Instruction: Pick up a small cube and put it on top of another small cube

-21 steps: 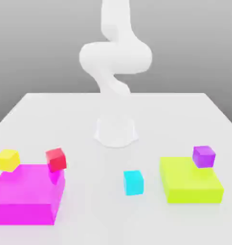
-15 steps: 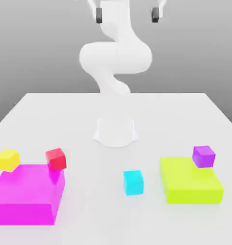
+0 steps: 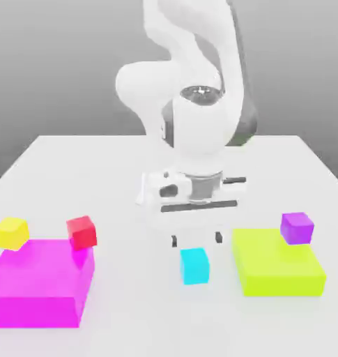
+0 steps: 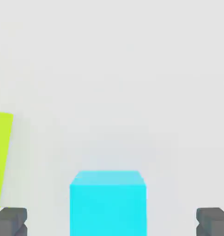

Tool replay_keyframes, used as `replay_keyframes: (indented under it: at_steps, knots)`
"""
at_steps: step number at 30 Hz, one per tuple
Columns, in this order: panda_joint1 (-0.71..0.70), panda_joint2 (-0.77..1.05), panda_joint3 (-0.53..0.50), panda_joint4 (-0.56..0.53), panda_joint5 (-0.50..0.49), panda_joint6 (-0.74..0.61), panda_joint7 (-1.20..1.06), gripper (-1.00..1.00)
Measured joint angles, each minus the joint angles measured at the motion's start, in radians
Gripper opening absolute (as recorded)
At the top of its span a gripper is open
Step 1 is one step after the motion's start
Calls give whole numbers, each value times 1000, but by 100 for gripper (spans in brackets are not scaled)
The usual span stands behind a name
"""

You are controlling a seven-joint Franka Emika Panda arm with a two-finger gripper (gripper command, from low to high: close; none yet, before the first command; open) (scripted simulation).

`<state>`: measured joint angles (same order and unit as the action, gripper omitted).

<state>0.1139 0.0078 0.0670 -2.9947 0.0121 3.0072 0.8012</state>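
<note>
From here I see the arm's gripper [image 3: 196, 238] hanging over the pale table [image 3: 140, 307], its pincer spread wide and grasping nothing, with the cyan cube [image 3: 195, 266] just below it. That cube sits on the table between the magenta block [image 3: 39, 279] and the lime block [image 3: 277, 263]; the red cube [image 3: 82, 233] is by the magenta block's far corner, well apart from the cyan one.
</note>
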Motion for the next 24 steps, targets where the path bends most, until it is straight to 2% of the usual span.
replay_keyframes:
  at_steps: [5, 6, 13, 21, 24]
  knots:
    - [54, 185, -59, 27, -18, 154, 13, 0]
    - [57, 203, -63, 30, -23, 169, 17, -100]
    - [58, 199, -64, 29, -28, 165, 21, -100]
    - [41, -68, -38, -16, 3, -57, -1, -100]
    - [-7, -169, -77, -7, -23, -166, -23, -100]
